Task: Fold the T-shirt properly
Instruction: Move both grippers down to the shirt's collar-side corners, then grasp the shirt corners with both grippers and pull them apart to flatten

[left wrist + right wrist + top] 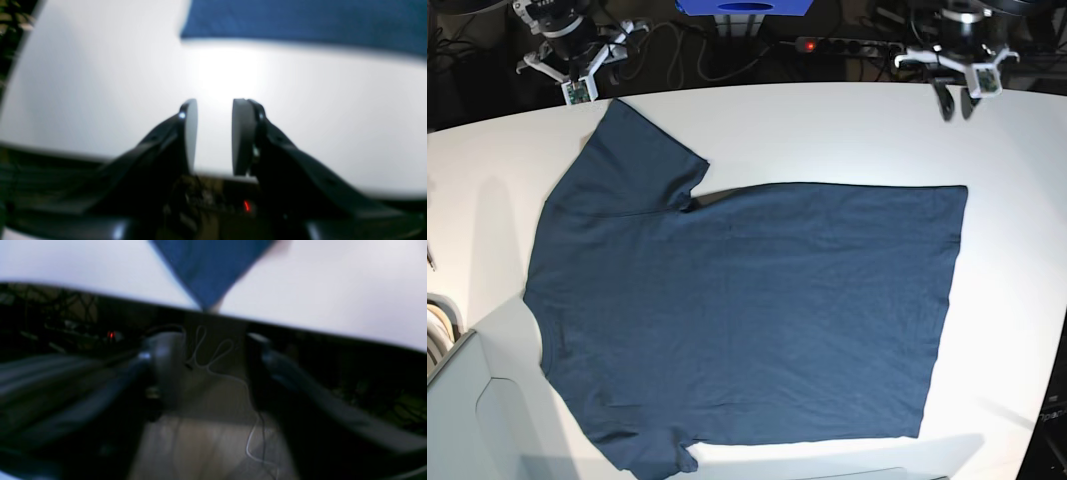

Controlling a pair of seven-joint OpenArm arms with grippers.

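- Plainly, no writing, brand or label can be read anywhere; the T-shirt [757, 320] shows only plain dark navy cloth, with no print visible on the side facing up.
- It lies spread flat on the white table [827, 130], hem toward the base view's right, one sleeve reaching toward the far left corner, the other sleeve partly cut off by the bottom edge.
- Its neck opening is not clearly made out along the left side.
- Left gripper [215, 133]: fingers released, a clear gap between the pale pads, nothing held; it hangs over bare table by the far edge, apart from the shirt's blue edge [300, 20].
- Right gripper [213, 370]: jaws parted and empty, past the table's edge; the sleeve tip [206, 280] lies just beyond it.
- Both wrist views are blurred, so finger detail is soft; below the right fingers a thin pale cable [217, 363] shows.
- A power strip [847, 45] with a red light sits behind the table, its markings too small to read.
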